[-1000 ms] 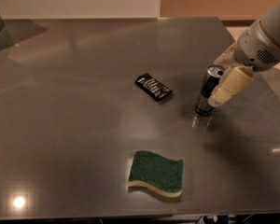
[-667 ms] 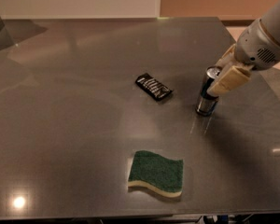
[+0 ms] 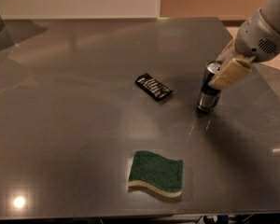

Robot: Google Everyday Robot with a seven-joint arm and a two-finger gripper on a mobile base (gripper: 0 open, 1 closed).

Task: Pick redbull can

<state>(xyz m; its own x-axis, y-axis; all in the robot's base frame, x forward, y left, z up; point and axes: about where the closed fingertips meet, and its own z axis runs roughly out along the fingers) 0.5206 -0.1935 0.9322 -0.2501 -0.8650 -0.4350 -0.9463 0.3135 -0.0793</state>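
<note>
1. Jaws: the gripper [image 3: 225,72] is at the right side of the bench [image 3: 70,120], up against the top of the redbull can [image 3: 208,94]. Whether the jaws are wide, narrow or clamped on the can: cannot tell from this angle.
2. A cream-coloured part of the gripper lies across the can's upper right side, covering part of the rim (the silver top with its opening shows just left of it).
3. Redbull can: upright, base on the bench, blue and silver body; right half of the bench, about mid-depth.
4. The grey arm housing [image 3: 263,34] runs up and to the right from the gripper, out of the picture.
5. Black snack wrapper [image 3: 153,86]: flat on the bench, left of the can, near but apart.
6. Green sponge [image 3: 156,172] with a pale underside: near the front edge, well apart from the can and the wrapper.
</note>
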